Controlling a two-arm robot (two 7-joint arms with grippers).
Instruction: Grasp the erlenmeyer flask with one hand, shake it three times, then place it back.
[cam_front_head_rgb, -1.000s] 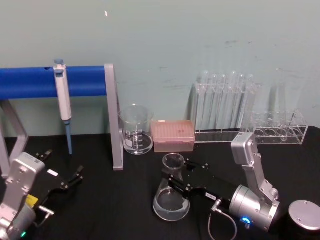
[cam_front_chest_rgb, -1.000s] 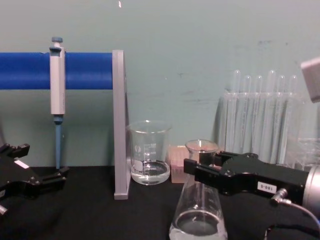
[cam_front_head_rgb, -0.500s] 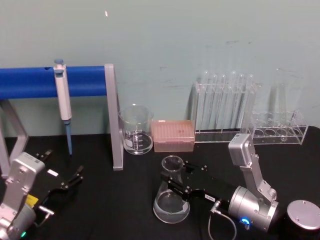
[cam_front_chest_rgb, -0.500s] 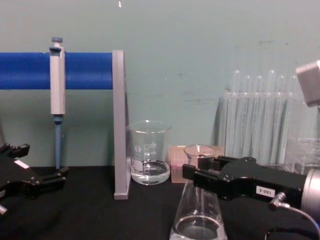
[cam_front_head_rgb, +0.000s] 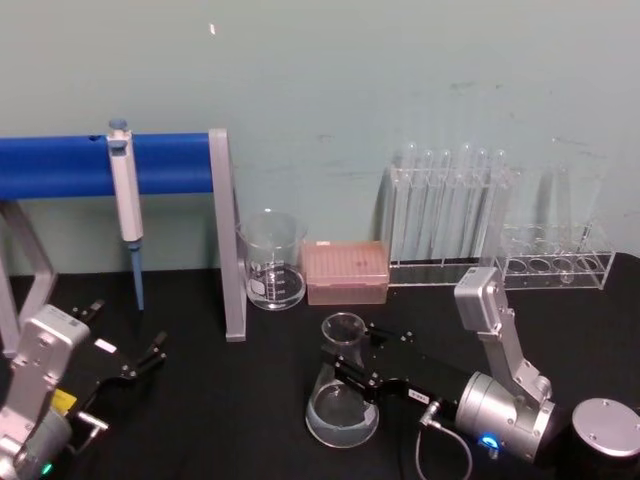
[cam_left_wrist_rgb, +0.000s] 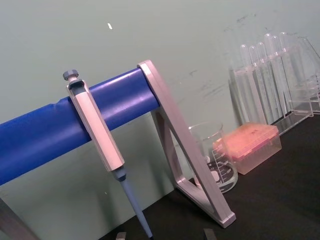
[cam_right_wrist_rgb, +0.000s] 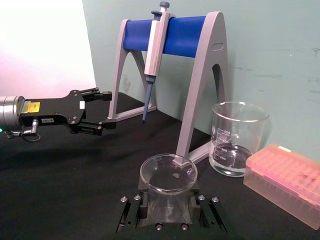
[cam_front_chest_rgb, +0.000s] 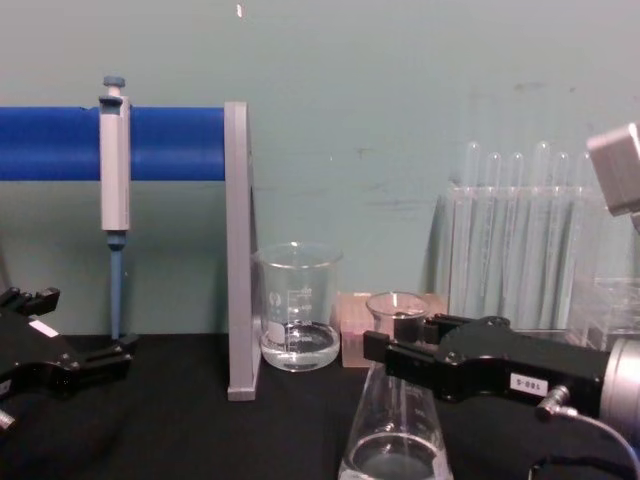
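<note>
The erlenmeyer flask (cam_front_head_rgb: 343, 400) is clear glass with a little liquid in its wide base. It stands upright at the front centre of the black table (cam_front_head_rgb: 230, 420). My right gripper (cam_front_head_rgb: 347, 362), black with a small numbered label, reaches in from the right and is shut on the flask's neck just under the rim. The chest view shows the flask (cam_front_chest_rgb: 395, 440) with the right gripper (cam_front_chest_rgb: 398, 350) clamped across its neck. In the right wrist view the flask's rim (cam_right_wrist_rgb: 168, 174) sits between the jaws. My left gripper (cam_front_head_rgb: 140, 362) rests open at the front left, apart from the flask.
A beaker (cam_front_head_rgb: 272, 262) and a pink tip box (cam_front_head_rgb: 346, 270) stand just behind the flask. A pipette (cam_front_head_rgb: 124, 195) hangs on the blue-barred stand (cam_front_head_rgb: 228, 240) at the left. Test tube racks (cam_front_head_rgb: 447, 215) line the back right. A silver round lid (cam_front_head_rgb: 605, 428) lies front right.
The right gripper and the flask have sunk a little and shifted slightly left. The left arm has not moved.
</note>
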